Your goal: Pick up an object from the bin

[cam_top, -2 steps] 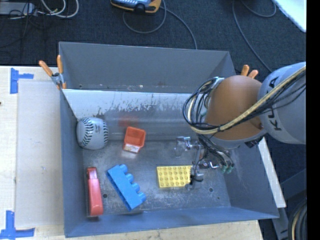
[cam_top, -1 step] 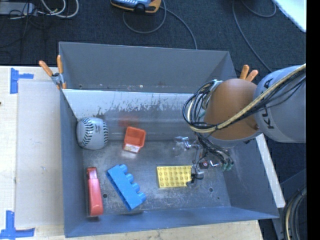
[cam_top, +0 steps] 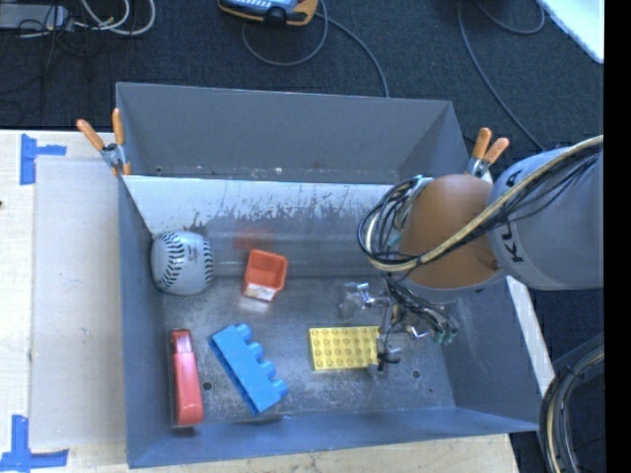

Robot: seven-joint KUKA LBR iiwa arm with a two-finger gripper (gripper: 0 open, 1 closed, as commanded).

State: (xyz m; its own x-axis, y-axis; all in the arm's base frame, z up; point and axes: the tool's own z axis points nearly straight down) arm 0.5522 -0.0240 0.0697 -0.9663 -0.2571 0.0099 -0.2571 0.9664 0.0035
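My gripper [cam_top: 385,346] hangs low over the right half of the bin floor, just below the arm's orange cover. It sits at the right edge of a flat yellow studded plate [cam_top: 341,349] that lies on the floor. I cannot make out whether it touches the plate. To the plate's left a blue toothed brick [cam_top: 248,366] lies at a slant. Further back, a small orange block [cam_top: 264,274] stands near the bin's rear wall.
A white baseball with dark stitching [cam_top: 181,262] rests at the back left. A long red object [cam_top: 184,378] lies along the left wall near the front. The arm with its cables covers the bin's right side.
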